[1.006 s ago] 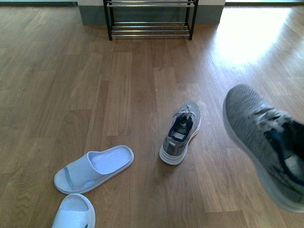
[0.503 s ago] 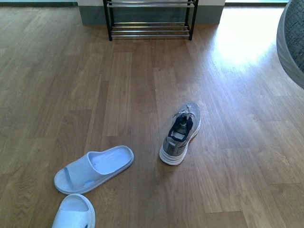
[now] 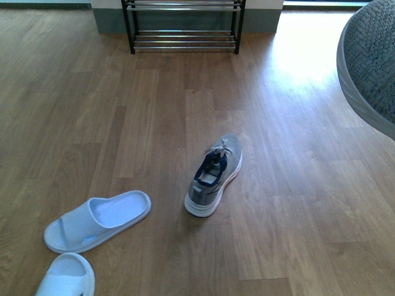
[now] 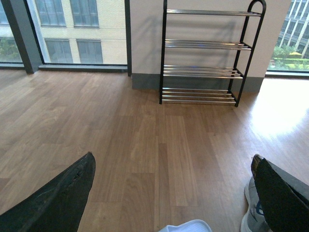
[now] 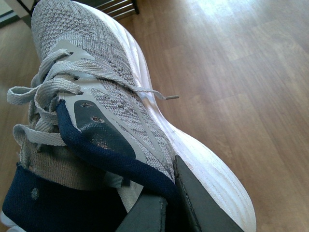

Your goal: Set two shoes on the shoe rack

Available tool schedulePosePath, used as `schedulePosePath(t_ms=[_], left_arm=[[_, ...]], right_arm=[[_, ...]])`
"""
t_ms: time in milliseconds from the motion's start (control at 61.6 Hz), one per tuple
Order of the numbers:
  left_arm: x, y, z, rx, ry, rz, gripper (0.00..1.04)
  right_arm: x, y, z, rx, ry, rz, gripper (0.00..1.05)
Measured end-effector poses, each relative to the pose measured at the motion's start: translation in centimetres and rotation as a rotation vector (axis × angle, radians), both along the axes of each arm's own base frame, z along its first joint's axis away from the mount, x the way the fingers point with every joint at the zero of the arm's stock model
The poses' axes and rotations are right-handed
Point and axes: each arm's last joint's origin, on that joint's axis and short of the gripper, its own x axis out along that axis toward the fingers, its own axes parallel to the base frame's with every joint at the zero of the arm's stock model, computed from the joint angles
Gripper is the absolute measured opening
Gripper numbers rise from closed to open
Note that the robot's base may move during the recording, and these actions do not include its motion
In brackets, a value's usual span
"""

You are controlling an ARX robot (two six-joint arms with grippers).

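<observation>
One grey sneaker with a thick white sole hangs in the air, my right gripper shut on its navy collar. Only its toe shows at the right edge of the front view. The other grey sneaker stands on the wooden floor mid-room, toe pointing toward the shoe rack against the far wall. In the left wrist view the shoe rack shows black tubes and silver tiers. My left gripper is open above the floor, holding nothing, the floor sneaker beside one finger.
Two pale blue slides lie on the floor at the near left, one whole and one cut by the frame edge. Large windows run along the back wall left of the rack. A bright sun patch lies right of the rack.
The held sneaker rose and swung up to the right, from low at the front view's right side to its upper right edge. The view itself shifted, so floor items slid left.
</observation>
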Motion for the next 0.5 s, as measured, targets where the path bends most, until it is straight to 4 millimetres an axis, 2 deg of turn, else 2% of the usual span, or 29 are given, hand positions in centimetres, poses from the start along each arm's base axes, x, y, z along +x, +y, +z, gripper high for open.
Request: schedulePosePath(t_ms=[503], left_arm=[[0.00,-0.01,0.00,0.000,0.000,-0.003,0.95]], right_arm=[[-0.04,-0.09,-0.03,0.000,0.002,-0.009,0.01]])
